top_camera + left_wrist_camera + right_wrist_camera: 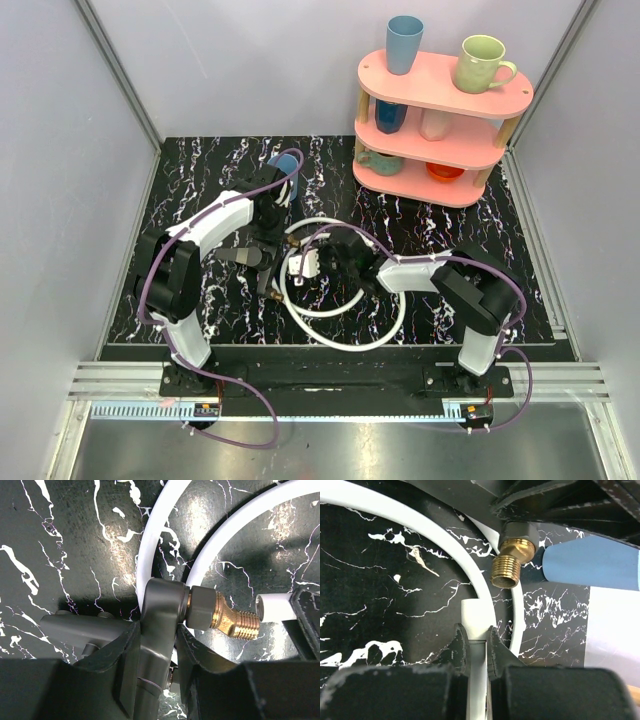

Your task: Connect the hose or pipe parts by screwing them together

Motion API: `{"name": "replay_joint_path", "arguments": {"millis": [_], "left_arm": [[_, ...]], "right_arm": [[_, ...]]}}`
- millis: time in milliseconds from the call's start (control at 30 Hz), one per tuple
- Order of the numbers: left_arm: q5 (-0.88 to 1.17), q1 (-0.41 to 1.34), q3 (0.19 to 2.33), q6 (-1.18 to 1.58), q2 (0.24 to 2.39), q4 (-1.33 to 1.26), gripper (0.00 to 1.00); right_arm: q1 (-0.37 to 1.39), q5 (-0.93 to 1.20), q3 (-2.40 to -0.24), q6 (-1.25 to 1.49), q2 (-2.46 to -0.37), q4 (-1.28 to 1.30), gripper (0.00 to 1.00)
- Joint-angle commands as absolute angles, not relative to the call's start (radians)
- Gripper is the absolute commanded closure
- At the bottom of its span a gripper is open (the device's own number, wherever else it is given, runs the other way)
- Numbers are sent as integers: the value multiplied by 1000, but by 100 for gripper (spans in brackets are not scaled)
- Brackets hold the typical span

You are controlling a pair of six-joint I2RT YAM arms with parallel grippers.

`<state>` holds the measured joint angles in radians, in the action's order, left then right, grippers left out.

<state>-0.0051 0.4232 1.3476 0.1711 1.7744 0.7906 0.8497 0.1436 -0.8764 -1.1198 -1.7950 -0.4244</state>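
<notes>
Brass fitting (222, 617) and white hose end (272, 607) held close together over the black marbled tabletop (200, 170), not joined.
Left tool (172, 625) is clenched on the grey collar behind the fitting, whose angled threaded tip points toward the hose end and sits just beside it. Right tool (477, 640) is clamped around the hose end, which sticks out a little past its fingers. White hose loops (345, 335) curl on the tabletop beneath and in front of both tools. A blue cup (283, 170) stands behind the left arm, and a pink shelf (440, 90) with mugs sits at the far right corner.
</notes>
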Motion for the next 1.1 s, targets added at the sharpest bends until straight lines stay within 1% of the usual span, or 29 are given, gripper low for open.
{"name": "replay_joint_path", "arguments": {"millis": [0,167,367,567,1067], "left_arm": [[61,423,1350,224,1746,756,100],[37,422,1355,239,1761,768,100],[55,400,1356,273,1770,767,100],[136,371,1351,288,1779,756,100],[135,368,1347,291,1793,762,100]], "right_arm": [[887,75,-934,-1138,-1812,-503,100],[896,34,-948,-1100,-1819,-508,100],[908,-34,-948,-1101,-1825,-526,100],[916,-54,-983,-1085,-1847,-508,100],[937,-66,-1040,-1062,-1876,-494,100]]}}
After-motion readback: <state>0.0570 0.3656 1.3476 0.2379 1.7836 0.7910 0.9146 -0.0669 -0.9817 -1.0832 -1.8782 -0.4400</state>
